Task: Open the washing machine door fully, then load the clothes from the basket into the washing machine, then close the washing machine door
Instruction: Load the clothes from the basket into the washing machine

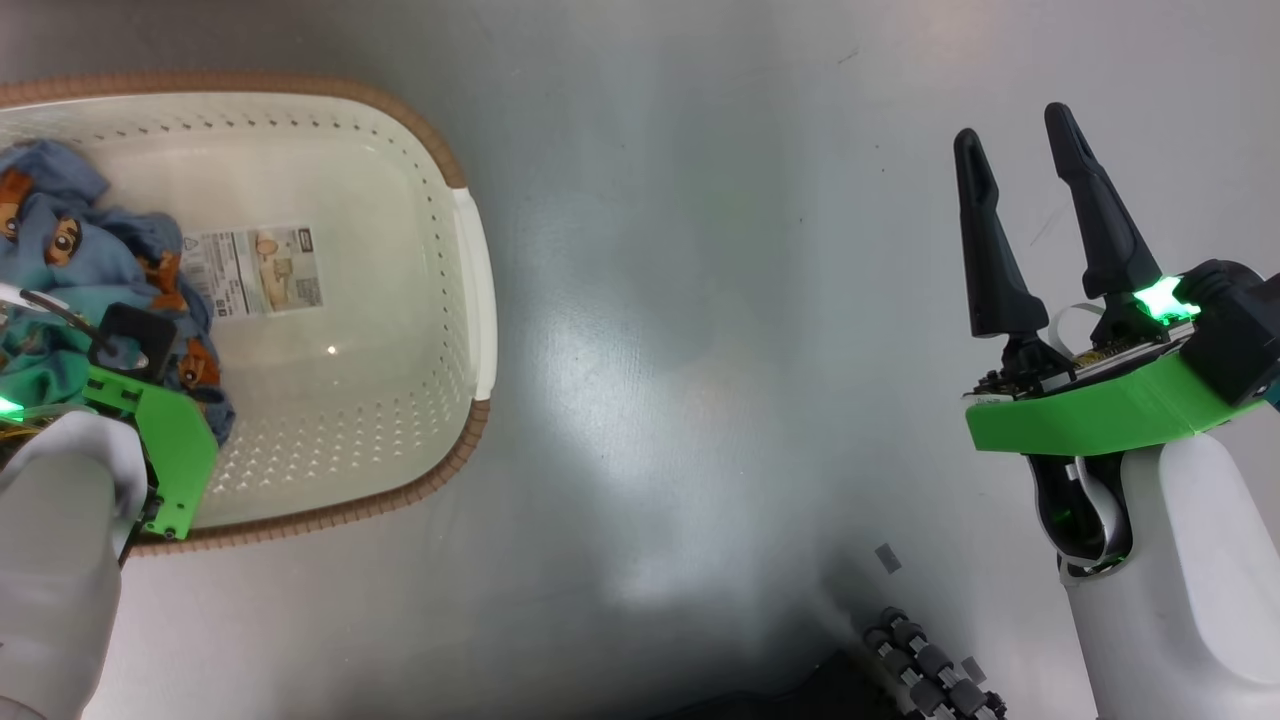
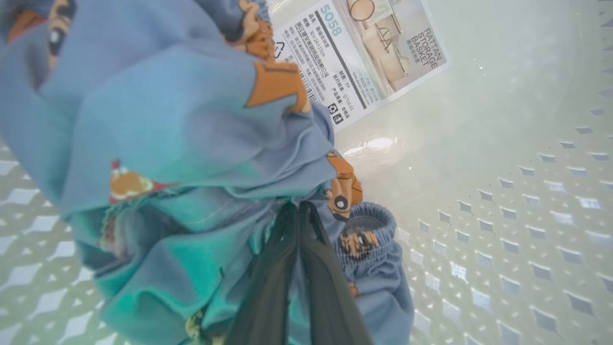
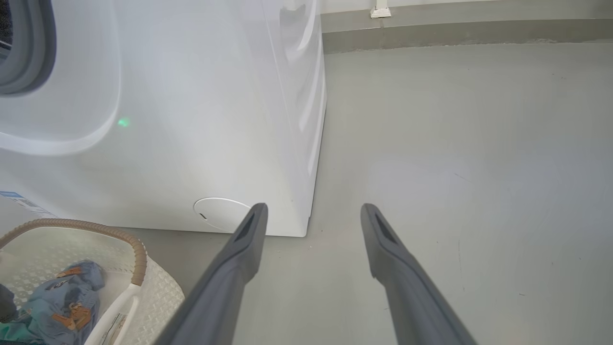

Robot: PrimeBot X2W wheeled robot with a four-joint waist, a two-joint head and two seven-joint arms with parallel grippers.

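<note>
The paper label [image 2: 364, 57] on the bottom of the basket [image 1: 470, 290] is actually coming out readable in the left wrist view. It's saying "RATTAN STORAGE BASKET" in caps, with a big teal "5058" near one corner, a recycling mark and a couple of little product photos. The small print is looking way too tiny for me to read. A blue sticker [image 3: 12, 195] low on the washing machine [image 3: 191, 120] is peeking in at the edge of the right wrist view, but I can't make out its writing.

The left gripper [image 2: 299, 211] is reaching down into the basket, with the pale forearm coming in from the lower left of the head view. Its two dark fingers are pressing tight together, clenching on a fold of the clothes [image 2: 167, 120], and blue and teal fabric is bunching around the tips. The clothes are sitting at the left end of the basket, overlapping one edge of the label.

The right gripper [image 1: 1010, 125] is hovering over the bare grey floor [image 1: 700, 300], well apart from the basket. Its fingers are spreading wide with nothing between them, and they're pointing toward the machine's lower corner near the round white cap [image 3: 218, 213]. The basket is standing on the floor just in front of the machine.
</note>
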